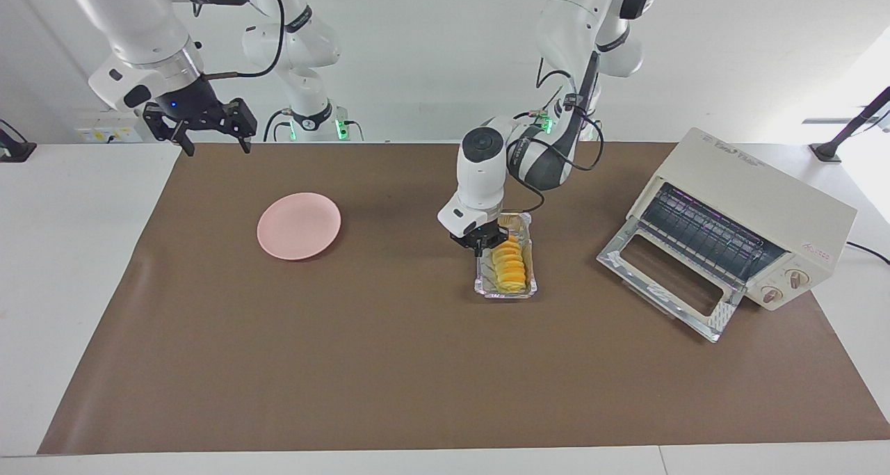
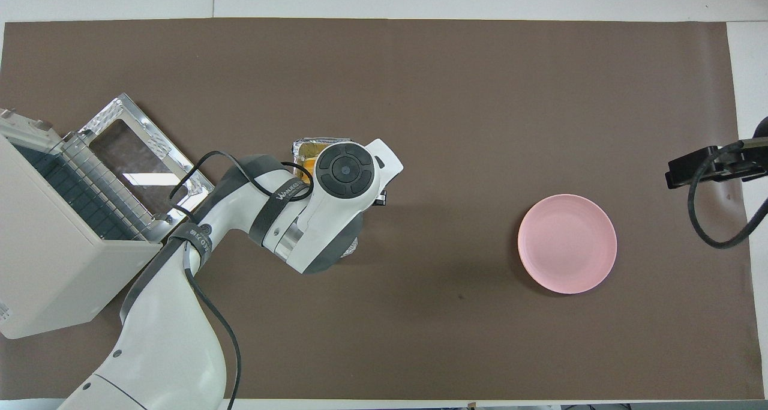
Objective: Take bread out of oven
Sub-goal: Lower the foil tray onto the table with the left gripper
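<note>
Left gripper (image 1: 482,247) on bread (image 1: 510,266) in foil tray (image 1: 505,293), jaws' state hidden, right gripper (image 1: 208,138) waiting, jaws spread.

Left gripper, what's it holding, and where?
Cannot tell: the left gripper is at the foil tray, on its rim nearer the plate, beside the bread.

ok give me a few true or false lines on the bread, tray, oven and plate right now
1. The bread lies in the foil tray on the mat. True.
2. The oven door is closed. False: it hangs open.
3. The pink plate holds the bread. False: nothing lies on it.
4. The left pincer is down at the tray. True.
5. The right pincer grips the plate. False: it hangs open in the air.
</note>
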Robot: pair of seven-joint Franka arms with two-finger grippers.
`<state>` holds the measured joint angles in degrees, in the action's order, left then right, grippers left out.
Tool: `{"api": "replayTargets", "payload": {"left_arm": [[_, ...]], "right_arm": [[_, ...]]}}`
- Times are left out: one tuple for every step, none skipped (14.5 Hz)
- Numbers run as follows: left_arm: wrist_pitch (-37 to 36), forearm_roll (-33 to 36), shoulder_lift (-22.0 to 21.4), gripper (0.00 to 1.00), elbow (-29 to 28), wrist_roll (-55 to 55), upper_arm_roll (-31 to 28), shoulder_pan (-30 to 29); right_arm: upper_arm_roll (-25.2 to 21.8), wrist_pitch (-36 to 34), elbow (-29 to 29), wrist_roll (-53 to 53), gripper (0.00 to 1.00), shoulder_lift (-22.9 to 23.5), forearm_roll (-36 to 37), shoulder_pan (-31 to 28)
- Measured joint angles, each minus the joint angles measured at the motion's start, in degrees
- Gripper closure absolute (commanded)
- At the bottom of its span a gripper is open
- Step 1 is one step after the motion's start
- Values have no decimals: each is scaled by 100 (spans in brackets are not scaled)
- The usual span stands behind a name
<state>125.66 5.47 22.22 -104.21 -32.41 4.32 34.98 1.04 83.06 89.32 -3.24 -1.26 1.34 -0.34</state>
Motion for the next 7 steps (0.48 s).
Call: {"api": "replayTargets", "payload": {"left_arm": [[0, -3, -1, 0, 18, -22, -1, 0], [-1, -8, -7, 0, 52, -50, -6, -3], [-4, -13, -44, 0, 99, -77, -29, -16], [-39, -17, -127, 0, 152, -101, -73, -49], [-154, -17, -275, 0, 205, -114, -105, -159], [-359, -18, -478, 0, 249, -114, -127, -341], [-631, -18, -718, 0, 274, -103, -143, -562]], "right_arm": [[10, 0, 0, 0, 0, 0, 0, 3], [24, 0, 0, 0, 0, 0, -1, 7], [43, 8, 4, 3, 0, 0, -1, 12], [66, 30, 19, 26, 0, 0, -5, 24], [90, 97, 63, 99, 0, -1, -10, 78], [105, 210, 139, 257, 0, 1, -12, 189], [120, 369, 242, 483, 0, 2, -13, 338]]}}
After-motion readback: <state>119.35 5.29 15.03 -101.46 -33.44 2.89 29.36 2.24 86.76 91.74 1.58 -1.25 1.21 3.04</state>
